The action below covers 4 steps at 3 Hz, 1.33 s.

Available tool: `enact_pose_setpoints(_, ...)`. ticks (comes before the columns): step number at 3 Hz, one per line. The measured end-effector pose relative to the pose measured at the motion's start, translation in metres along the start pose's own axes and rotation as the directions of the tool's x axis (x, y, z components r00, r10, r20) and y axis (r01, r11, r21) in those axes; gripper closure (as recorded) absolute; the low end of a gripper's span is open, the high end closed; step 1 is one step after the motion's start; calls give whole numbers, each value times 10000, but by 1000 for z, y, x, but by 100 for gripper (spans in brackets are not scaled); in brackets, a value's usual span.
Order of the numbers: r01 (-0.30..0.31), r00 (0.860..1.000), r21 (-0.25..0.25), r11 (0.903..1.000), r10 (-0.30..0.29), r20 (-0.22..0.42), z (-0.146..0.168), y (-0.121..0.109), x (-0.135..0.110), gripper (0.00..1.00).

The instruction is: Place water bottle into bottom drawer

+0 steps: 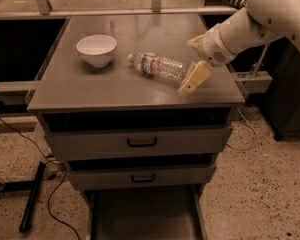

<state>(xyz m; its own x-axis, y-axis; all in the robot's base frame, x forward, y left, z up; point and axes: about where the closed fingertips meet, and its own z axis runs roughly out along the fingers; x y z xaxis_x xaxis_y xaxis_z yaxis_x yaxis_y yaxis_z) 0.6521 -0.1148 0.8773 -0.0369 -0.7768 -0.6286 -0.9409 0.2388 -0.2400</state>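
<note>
My tool (194,59), matt cream plastic, fingers (195,78) spread, hangs by the desk's right edge. The water bottle (157,66) is clear ribbed plastic, glinting. The desk (90,91) is smooth grey metal with a dull sheen; the bowl (96,49), glossy white.

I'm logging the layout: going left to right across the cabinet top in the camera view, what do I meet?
The white bowl → water bottle lying on its side → gripper, open, at the bottle's right end.

The bowl (96,49) lies left of the water bottle (157,66) on the cabinet top (90,91), gripper (190,66) just right of it
</note>
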Motion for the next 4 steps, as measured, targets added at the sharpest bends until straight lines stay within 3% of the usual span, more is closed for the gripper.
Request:
enact_pose_setpoints(2,-985,9949,344,9945,976,253,31,-16,-6,0)
enact_pose_setpoints(3,-1400,9899,226,9899,1394,254,43,-18,-12,0)
enact_pose_setpoints(4,-1424,9896,214,9896,1419,254,44,-18,-13,18)
